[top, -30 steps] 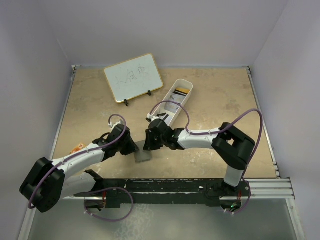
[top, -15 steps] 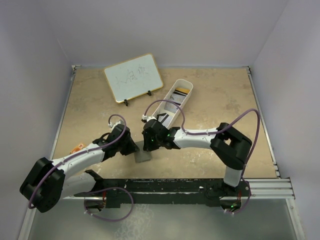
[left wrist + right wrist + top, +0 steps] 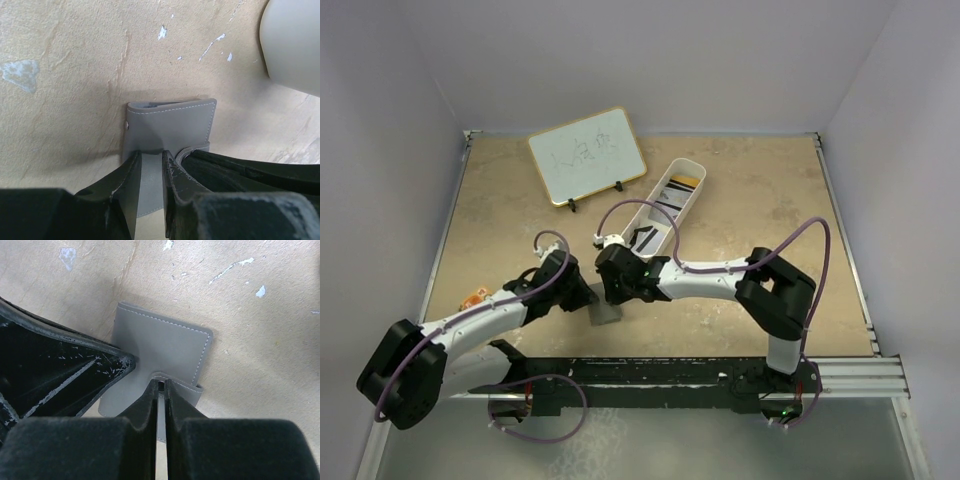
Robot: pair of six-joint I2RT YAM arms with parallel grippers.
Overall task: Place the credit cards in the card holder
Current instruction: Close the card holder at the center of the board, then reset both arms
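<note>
Wallet [image 3: 165, 347] lies flat on the surface right under both grippers: ur R gripper [image 3: 158, 390] has jaws pinched on its tab, L gripper [image 3: 150, 167] jaws slightly spread atop it, cards [image 3: 682, 183] well apart in tray [image 3: 691, 162].

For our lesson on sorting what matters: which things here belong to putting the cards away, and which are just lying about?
Belong to the job: card holder, credit cards, white tray that holds the cards.
Just lying about: whiteboard, small orange object at far left.
</note>
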